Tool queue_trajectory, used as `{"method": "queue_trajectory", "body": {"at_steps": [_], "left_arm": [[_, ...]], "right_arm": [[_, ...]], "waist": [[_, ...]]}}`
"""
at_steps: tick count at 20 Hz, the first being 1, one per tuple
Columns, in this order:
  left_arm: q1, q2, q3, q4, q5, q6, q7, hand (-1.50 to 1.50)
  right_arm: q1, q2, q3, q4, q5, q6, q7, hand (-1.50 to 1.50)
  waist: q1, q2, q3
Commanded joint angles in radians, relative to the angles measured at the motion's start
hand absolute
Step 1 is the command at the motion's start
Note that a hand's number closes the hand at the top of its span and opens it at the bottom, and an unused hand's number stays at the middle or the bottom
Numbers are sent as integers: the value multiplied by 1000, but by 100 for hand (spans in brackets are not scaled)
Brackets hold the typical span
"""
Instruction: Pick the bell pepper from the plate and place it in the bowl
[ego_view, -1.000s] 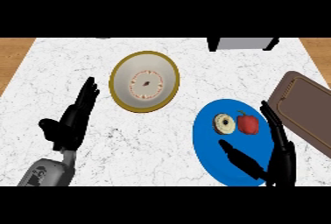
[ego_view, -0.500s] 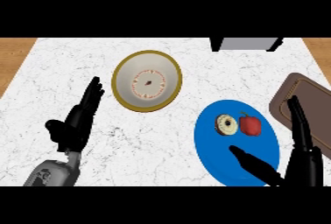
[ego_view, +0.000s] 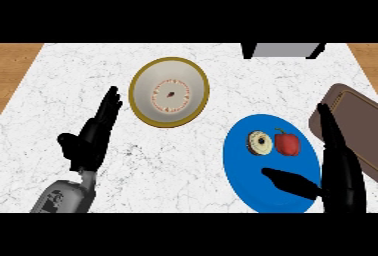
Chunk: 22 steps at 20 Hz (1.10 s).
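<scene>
Counter (ego_view: 184, 165), white marble, viewed steeply from above. Bowl (ego_view: 159, 75): pale, gold-rimmed, upper centre, nothing in it but a pattern on its floor. Plate (ego_view: 251, 175): blue, lower right, well apart from the bowl. Pepper (ego_view: 286, 143): red, green stem up, on the plate's upper half, untouched, just beside a ring-shaped pastry (ego_view: 258, 142) to its left; whether the two touch cannot be told. Right hand (ego_view: 341, 175): released, fingers straight along the plate's right edge, thumb spread over the plate's lower part, pepper lying in the wide gap between them but nearer the fingers; holding nothing. Left hand (ego_view: 92, 135): released, fingers up, resting left of the bowl. Board (ego_view: 354, 120): brown, right edge, close behind the right fingers. Box (ego_view: 284, 49): grey, top edge. Stage, as judged: approach to the pepper, grasp not yet made, whole carry to the bowl outstanding. Risks, as judged: closing from this spread could sweep the thumb into the pastry and take it along or push it off the plate; the rounded pepper could roll away from the fingers toward the pastry if met from one side only; fingers could catch the plate's rim and shift it; the carry crosses open counter, so a shallow hold could let the pepper slip short of the bowl
</scene>
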<state>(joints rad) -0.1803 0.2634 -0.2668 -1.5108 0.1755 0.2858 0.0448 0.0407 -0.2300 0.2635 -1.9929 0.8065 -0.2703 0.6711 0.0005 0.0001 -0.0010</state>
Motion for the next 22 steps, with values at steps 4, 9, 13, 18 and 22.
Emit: {"method": "queue_trajectory", "body": {"at_steps": [4, 9, 13, 18, 22], "left_arm": [[47, -22, 9, -77, -29, -26, 42, 0], [5, -59, 81, 10, -71, -88, -10, 0], [9, -49, 109, -8, -59, -97, 35, 0], [48, -96, 85, -73, -112, -89, 63, 0], [23, -133, 90, 20, -146, -97, 12, 0]], "right_arm": [[-31, 25, -68, 160, -64, 52, -34, -150], [-3, 64, -59, 109, -57, 78, -81, -150], [101, 67, -66, 122, -139, 21, -236, -150], [144, 86, -72, 14, -152, 47, -244, -150], [80, 130, -93, 106, -177, 20, -289, -150]], "waist": [[3, -1, 1], [-2, 0, 1], [-3, 0, 1], [-3, -1, 1], [-3, 0, 1]]}}
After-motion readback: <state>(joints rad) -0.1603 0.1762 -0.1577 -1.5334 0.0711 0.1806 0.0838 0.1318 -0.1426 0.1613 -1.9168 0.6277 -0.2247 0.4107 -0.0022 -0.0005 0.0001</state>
